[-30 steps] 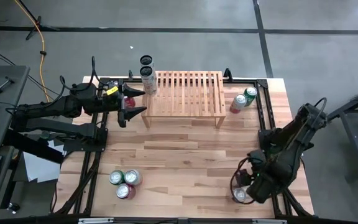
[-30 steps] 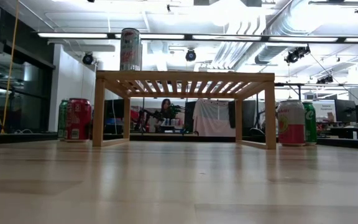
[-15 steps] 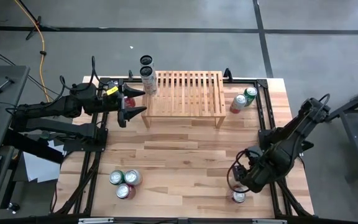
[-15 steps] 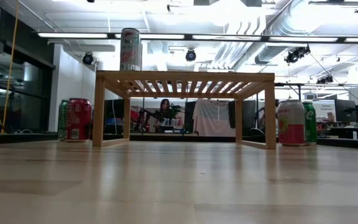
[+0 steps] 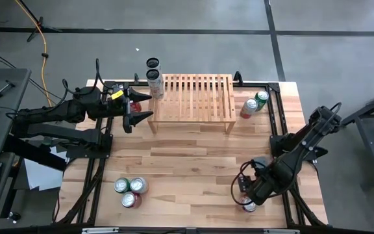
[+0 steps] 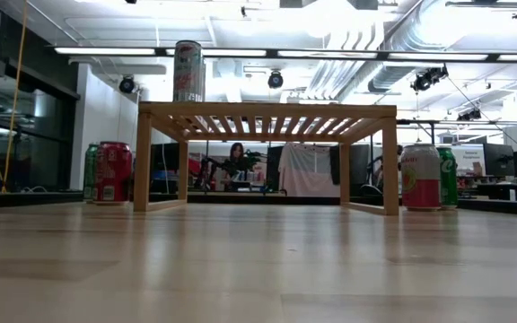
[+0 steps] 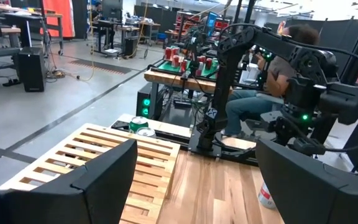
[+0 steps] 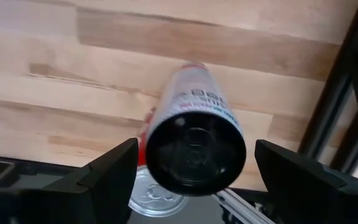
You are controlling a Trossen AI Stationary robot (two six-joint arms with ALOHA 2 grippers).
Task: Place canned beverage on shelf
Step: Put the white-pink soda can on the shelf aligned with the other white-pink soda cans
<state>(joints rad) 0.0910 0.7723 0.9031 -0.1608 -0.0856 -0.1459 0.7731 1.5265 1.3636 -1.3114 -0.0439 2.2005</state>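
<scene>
- Dark fingers of the right gripper [image 8: 188, 180] stand wide apart on either side of a tall slim can [image 8: 194, 134], not touching it; seen from above, this gripper [image 5: 247, 192] hovers near the table's near right corner.
- The slim can [image 5: 248, 205] stands on the table [image 5: 193, 162] just beside the black frame rail, and a second can top [image 8: 157, 196] shows right behind it in the right wrist view.
- The left gripper [image 5: 137, 107] waits with its fingers spread wide and nothing between them, just off the shelf's left end.
- The light-wood shelf [image 5: 193, 97] sits at the far middle of the table, with two tall silver cans [image 5: 154, 83] upright on its left end.
- A red can and a green can [image 5: 255, 104] stand right of the shelf; three cans [image 5: 130, 191] cluster at the near left.
</scene>
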